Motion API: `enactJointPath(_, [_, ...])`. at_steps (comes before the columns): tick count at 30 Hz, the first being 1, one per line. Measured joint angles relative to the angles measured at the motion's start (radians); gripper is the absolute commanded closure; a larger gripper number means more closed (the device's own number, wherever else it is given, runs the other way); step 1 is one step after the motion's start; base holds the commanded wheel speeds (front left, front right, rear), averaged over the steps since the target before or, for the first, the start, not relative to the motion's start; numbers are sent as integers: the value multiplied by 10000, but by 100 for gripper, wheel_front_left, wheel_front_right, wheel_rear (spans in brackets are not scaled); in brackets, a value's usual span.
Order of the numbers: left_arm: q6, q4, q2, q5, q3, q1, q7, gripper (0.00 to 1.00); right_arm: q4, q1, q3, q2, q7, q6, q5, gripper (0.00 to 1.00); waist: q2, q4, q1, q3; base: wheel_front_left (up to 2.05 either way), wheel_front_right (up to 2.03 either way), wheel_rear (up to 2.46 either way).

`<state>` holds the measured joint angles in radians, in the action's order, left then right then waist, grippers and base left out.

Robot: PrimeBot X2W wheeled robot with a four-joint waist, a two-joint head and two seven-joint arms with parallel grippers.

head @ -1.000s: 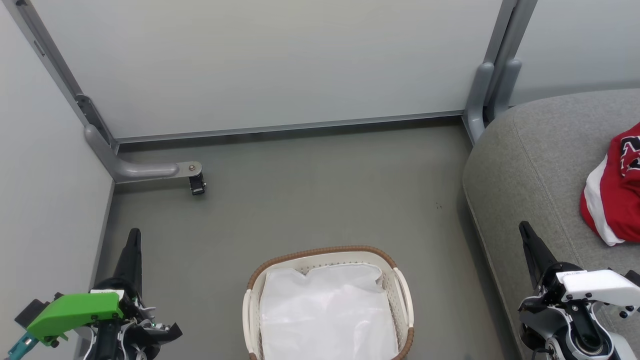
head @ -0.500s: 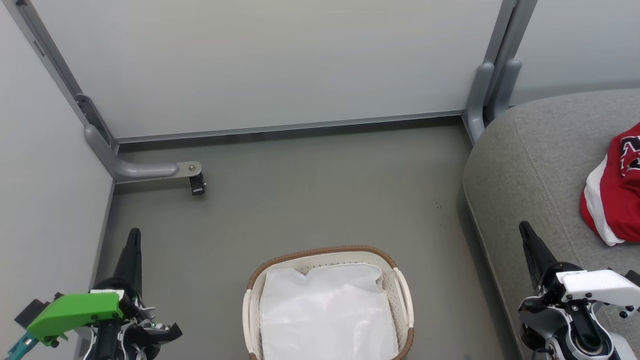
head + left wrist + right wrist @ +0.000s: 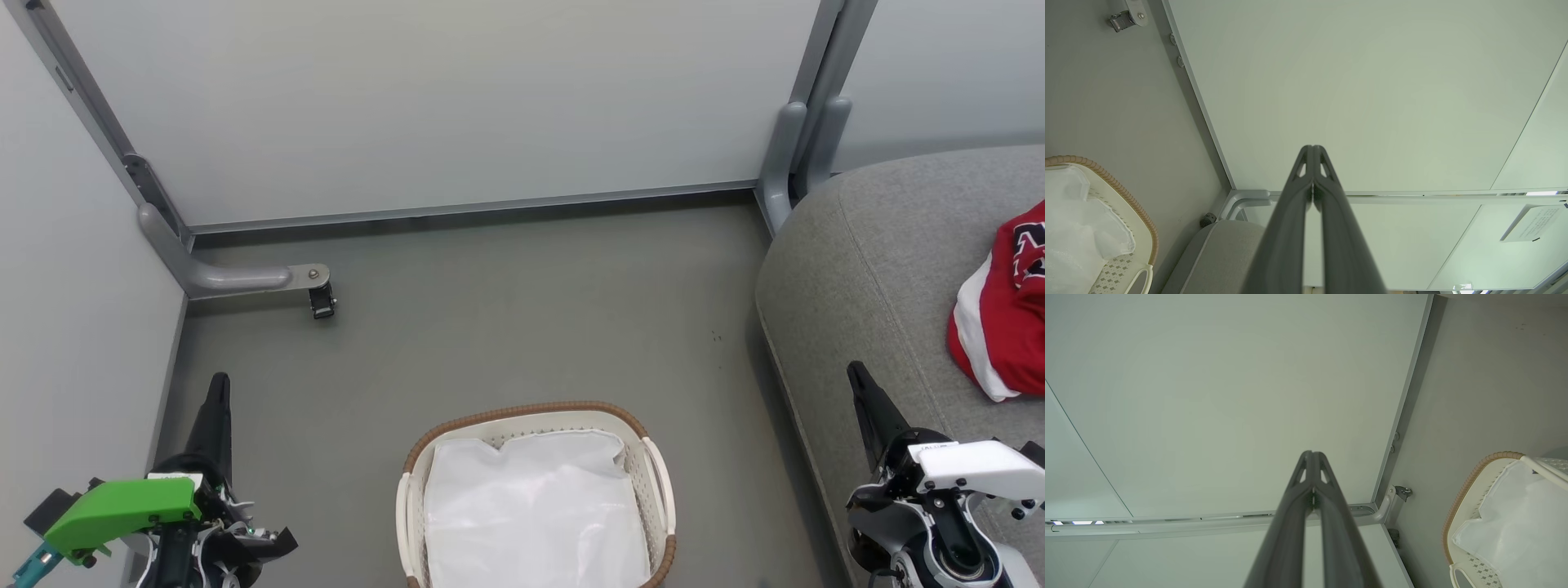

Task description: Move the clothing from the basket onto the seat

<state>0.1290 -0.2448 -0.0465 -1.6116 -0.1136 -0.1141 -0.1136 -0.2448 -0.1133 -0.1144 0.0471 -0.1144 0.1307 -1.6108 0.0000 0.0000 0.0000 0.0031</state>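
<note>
On the seat point(image 3: 857, 269), the clothing point(image 3: 1000, 327) is lying clear of the basket point(image 3: 522, 411), and nothing is shifting: the left gripper point(image 3: 218, 385) and right gripper point(image 3: 857, 377) are staying pressed together, so the task is looking done.

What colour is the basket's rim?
The rim is brown, woven-looking; best in the head view.

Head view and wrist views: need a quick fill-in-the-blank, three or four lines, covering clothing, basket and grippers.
1. The red clothing lies on the grey ____.
2. The basket holds a thin liner sheet coloured ____.
3. The left gripper and right gripper are both ____ (open/shut), holding nothing.
4. The basket stands on the ____.
Missing words: seat; white; shut; floor.
</note>
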Motion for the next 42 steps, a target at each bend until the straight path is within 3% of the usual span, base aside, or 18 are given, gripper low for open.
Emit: enactJointPath(42, [0, 0, -2, 0, 0, 0, 0, 100, 0, 1, 0, 0, 0, 0, 0, 100, 0, 0, 0, 0, 0, 0, 0])
